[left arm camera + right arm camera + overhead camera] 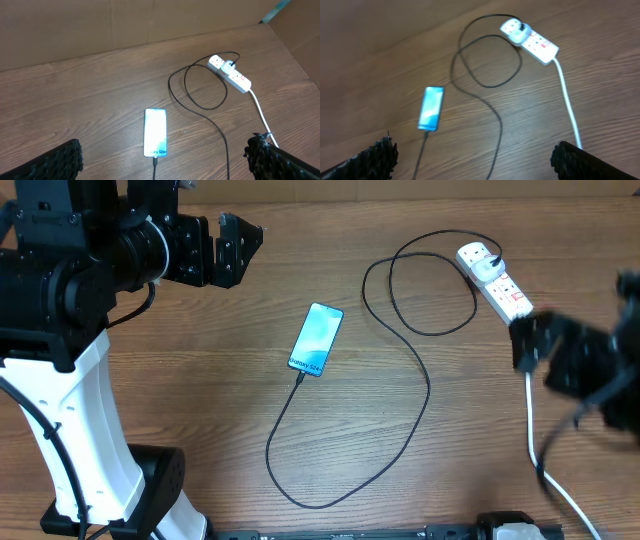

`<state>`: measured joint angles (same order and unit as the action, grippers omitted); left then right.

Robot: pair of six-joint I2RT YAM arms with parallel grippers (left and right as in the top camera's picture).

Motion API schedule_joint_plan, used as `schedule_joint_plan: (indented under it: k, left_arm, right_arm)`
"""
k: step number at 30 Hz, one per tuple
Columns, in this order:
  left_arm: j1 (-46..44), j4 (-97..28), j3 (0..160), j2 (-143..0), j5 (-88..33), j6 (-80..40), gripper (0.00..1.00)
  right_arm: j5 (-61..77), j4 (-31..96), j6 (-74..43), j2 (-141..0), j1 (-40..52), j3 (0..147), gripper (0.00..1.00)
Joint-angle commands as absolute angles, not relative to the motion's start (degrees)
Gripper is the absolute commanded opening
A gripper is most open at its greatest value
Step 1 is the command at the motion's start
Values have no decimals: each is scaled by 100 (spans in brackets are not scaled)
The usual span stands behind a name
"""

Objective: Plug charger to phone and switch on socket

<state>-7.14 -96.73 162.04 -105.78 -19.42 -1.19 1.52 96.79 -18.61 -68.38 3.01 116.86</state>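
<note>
The phone (316, 338) lies face up in the middle of the table, its blue-teal screen lit. The charger's black cable (425, 395) runs from its tip in the phone's lower end (300, 376), loops round, and ends at a plug (491, 260) seated in the white socket strip (497, 283). My left gripper (243, 248) is open and empty, high at the back left, far from the phone. My right gripper (527, 342) is blurred, open and empty, just in front of the socket. The phone also shows in the left wrist view (155, 131) and the right wrist view (431, 107).
The socket's thick white cord (532, 442) runs from the strip toward the front right edge, passing under my right arm. The left arm's white base (90, 440) stands at the front left. A brown wall (125, 20) closes the back of the table.
</note>
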Motion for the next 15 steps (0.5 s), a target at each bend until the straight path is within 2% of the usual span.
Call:
schedule_joint_plan:
  k: [1,7,15]
  left_arm:
    - [-764,-9679,16206,-10639,-1905,-172,100]
    - [-764,-9679,16206,-10639,-1905,-172,100]
    - [-764,-9679,16206,-10639,-1905,-169,100]
  right_arm:
    - [-132,9653,-2145,-6027,449,11080,100]
    - [-224,9703,-2143,-5269,449,10381,100]
    - [30,9703,-2145,-5214,449,10315,100]
